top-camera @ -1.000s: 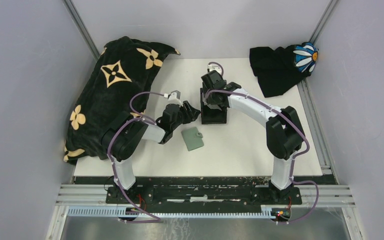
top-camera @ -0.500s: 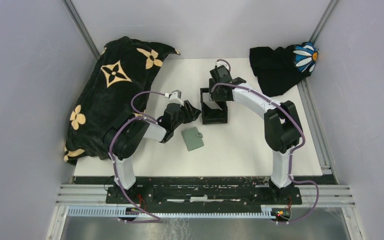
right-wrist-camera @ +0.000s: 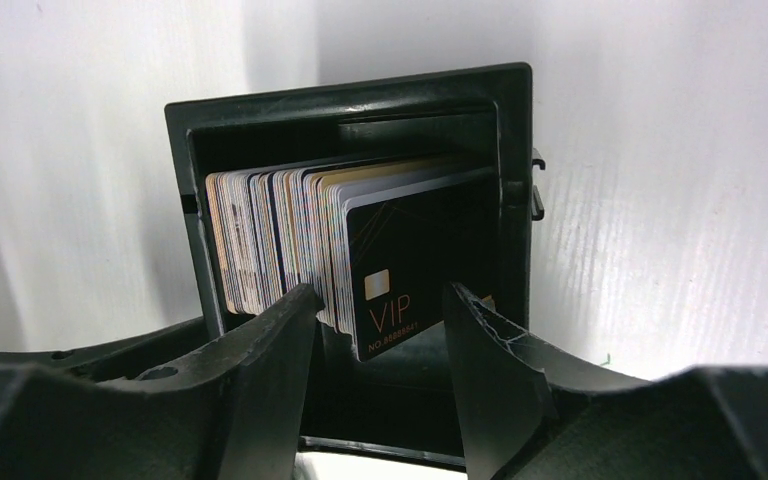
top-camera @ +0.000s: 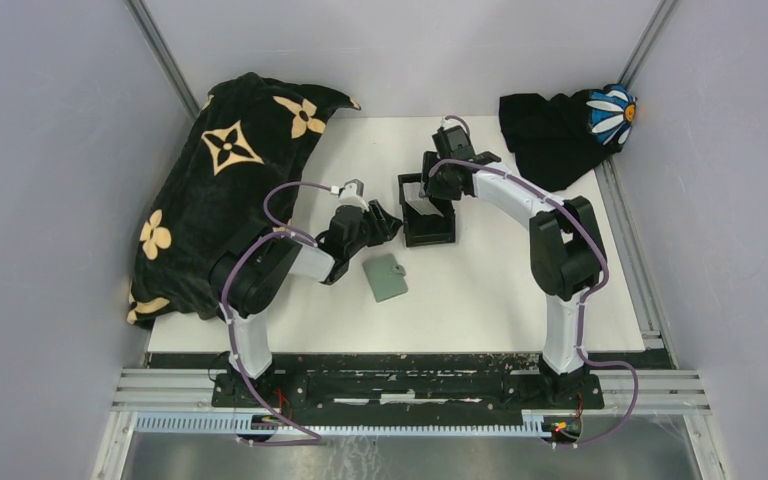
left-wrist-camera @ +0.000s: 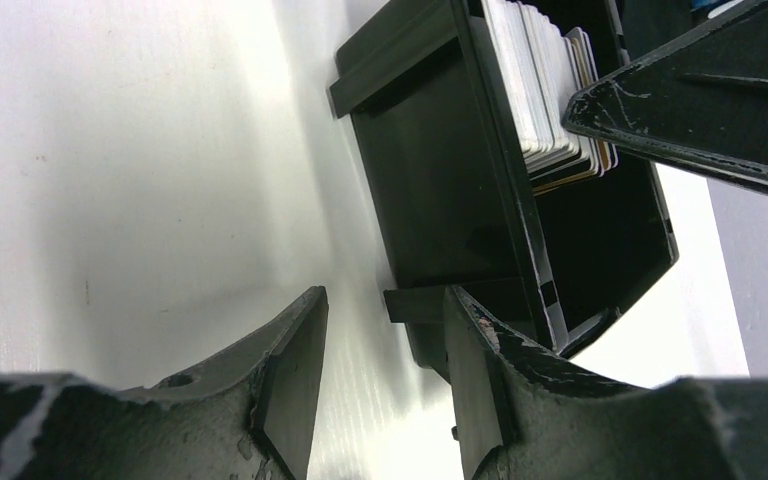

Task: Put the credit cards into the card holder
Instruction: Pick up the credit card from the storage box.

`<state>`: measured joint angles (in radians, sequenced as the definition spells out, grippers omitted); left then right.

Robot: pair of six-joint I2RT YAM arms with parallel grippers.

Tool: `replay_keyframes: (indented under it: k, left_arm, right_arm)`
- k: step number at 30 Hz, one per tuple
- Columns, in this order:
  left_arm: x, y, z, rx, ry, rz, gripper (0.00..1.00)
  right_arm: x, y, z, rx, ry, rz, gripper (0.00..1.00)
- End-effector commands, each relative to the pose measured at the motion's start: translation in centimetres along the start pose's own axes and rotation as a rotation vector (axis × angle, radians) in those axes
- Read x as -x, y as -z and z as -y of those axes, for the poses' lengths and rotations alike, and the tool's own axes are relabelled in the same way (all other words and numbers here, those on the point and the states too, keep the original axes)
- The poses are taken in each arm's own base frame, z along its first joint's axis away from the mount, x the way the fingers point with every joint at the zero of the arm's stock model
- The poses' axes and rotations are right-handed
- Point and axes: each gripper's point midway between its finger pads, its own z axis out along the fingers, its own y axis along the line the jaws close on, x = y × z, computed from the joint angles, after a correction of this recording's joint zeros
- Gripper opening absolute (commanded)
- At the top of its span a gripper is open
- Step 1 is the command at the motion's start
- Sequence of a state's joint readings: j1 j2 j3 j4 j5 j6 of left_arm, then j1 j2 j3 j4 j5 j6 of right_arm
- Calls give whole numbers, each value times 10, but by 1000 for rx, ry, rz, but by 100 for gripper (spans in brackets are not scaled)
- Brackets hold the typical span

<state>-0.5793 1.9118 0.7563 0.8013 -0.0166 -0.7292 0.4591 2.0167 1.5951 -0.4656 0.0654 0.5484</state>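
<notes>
The right arm reaches over the card holder (right-wrist-camera: 350, 100), its right gripper (right-wrist-camera: 380, 310) spread and empty, facing the credit cards (right-wrist-camera: 290, 230) standing inside. The left gripper (left-wrist-camera: 385, 310) hovers half-open and empty beside the holder. One grey-green wallet (top-camera: 385, 277) lies nearby.

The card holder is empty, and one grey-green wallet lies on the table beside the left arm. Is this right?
No. The card holder is not empty: a row of cards stands in it, as the right wrist view shows. The grey-green wallet does lie on the table beside the left arm.
</notes>
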Motion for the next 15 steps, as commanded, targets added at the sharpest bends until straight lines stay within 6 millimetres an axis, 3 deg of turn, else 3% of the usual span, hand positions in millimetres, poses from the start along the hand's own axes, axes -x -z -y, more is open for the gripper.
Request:
replay_keyframes:
  k: [1, 15]
  left_arm:
    - [17, -8, 16, -49, -59, 48, 54]
    - [17, -13, 16, -42, -67, 47, 54]
  right_arm:
    - [0, -12, -10, 72, -58, -10, 56]
    - [4, 0, -17, 134, -90, 7, 42]
